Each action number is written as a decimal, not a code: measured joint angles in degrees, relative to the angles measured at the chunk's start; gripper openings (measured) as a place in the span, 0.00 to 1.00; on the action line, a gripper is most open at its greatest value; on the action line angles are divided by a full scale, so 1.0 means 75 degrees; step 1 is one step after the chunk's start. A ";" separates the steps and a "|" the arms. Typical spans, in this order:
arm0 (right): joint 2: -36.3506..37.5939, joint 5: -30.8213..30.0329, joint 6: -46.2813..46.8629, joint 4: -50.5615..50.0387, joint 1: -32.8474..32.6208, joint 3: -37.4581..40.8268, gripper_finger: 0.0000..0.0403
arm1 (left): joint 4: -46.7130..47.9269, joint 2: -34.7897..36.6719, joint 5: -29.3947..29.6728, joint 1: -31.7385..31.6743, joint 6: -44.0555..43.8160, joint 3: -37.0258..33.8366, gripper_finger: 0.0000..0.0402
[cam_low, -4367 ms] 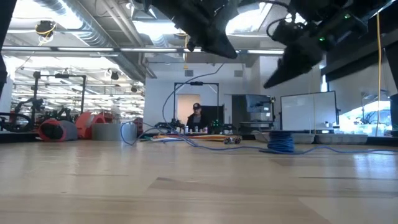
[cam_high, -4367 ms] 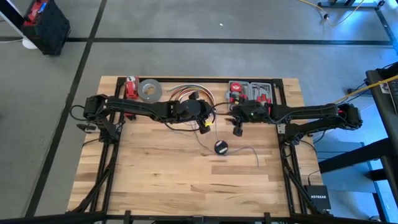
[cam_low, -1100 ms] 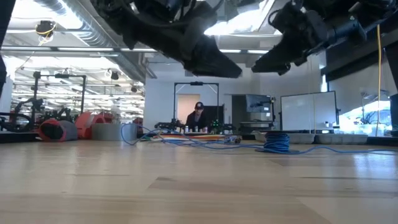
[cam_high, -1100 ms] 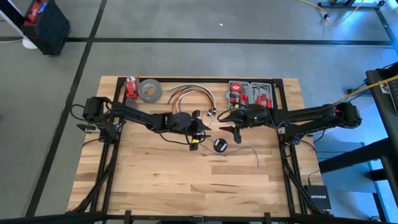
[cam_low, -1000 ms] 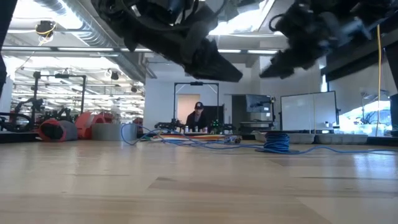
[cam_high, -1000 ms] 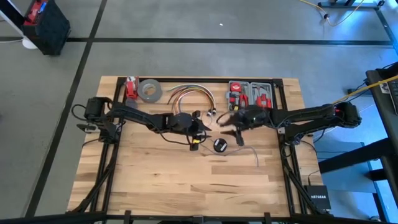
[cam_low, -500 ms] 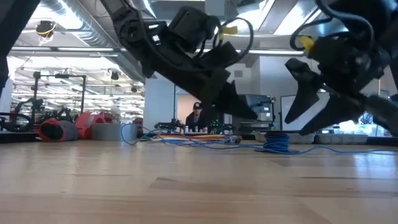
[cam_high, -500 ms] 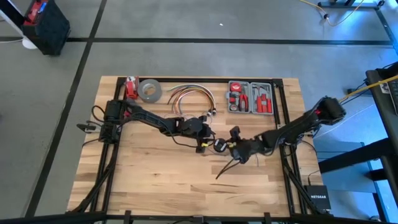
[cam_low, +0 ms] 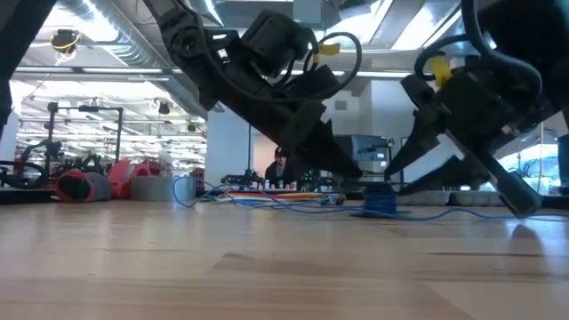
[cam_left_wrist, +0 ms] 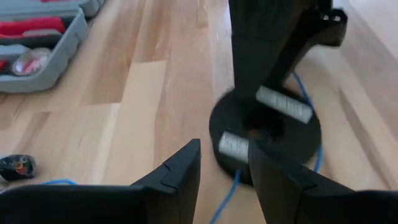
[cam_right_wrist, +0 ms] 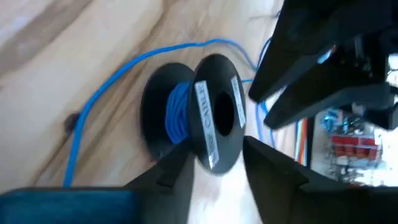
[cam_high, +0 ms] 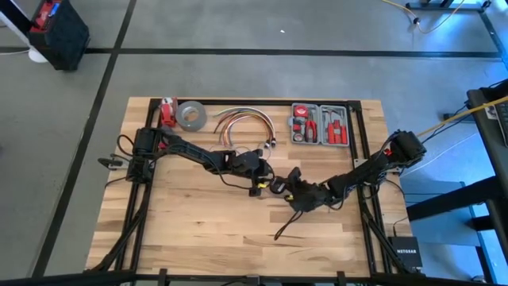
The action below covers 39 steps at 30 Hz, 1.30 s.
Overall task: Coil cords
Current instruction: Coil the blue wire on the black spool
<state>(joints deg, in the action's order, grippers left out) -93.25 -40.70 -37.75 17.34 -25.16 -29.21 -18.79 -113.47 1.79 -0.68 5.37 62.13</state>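
Spool (cam_right_wrist: 199, 127) of blue cord (cam_right_wrist: 180, 112) lies flat, axis upright, between both grippers' released fingers (cam_left_wrist: 180, 171).

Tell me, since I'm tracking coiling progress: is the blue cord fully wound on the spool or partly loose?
Partly loose. Blue cord is wrapped around the black spool, but a long strand trails off across the table.

Blue cord (cam_right_wrist: 180, 115) on a black spool (cam_right_wrist: 217, 112) (white labels), pale wood table (cam_high: 198, 230).
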 joint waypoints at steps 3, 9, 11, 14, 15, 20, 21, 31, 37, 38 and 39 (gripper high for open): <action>0.0000 0.0163 -0.0020 0.0219 -0.0001 0.0000 0.18 | 0.0084 0.0000 0.0001 0.0001 -0.0018 0.0000 0.32; 0.0054 0.0093 0.0615 0.0698 0.0002 -0.0003 0.04 | 0.0682 0.0328 0.0039 -0.0001 0.0248 -0.0003 0.32; 0.0205 0.0237 0.0938 0.0738 0.0008 0.0006 0.02 | 0.1212 0.0733 0.0291 0.0006 0.0338 0.0000 0.32; 0.0534 0.0313 0.1510 0.0752 0.0008 0.0006 0.02 | 0.1932 0.1468 0.0820 0.0089 0.0238 0.0012 0.32; 0.0665 0.0316 0.1726 0.0697 0.0034 0.0006 0.02 | 0.2127 0.1648 0.0930 0.0129 0.0166 0.0012 0.32; 0.1549 0.1074 0.3070 0.0460 0.0436 0.0009 0.01 | 0.2446 0.2437 0.0987 0.0509 0.0089 0.0009 0.32; 0.1736 0.1286 0.3283 0.0426 0.0567 0.0009 0.01 | 0.2408 0.2511 0.0983 0.0583 0.0151 0.0009 0.32; 0.3118 0.2990 0.3728 0.0013 0.1745 0.0000 0.01 | 0.2137 0.2544 0.1252 0.0522 0.0398 0.0000 0.32; 0.3103 0.2975 0.3386 -0.0064 0.1771 0.0000 0.01 | 0.1988 0.2544 0.1228 0.0372 0.0527 0.0000 0.32; 0.3101 0.2977 0.3380 -0.0063 0.1771 0.0000 0.01 | 0.1989 0.2544 0.1156 0.0338 0.0538 0.0000 0.32; 0.3101 0.2974 0.3377 -0.0055 0.1771 0.0000 0.01 | 0.1983 0.2544 0.1016 0.0297 0.0538 0.0000 0.32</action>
<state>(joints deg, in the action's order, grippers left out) -70.00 -18.39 -12.43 16.93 -11.88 -29.21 -3.91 -94.39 9.41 1.55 9.40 62.13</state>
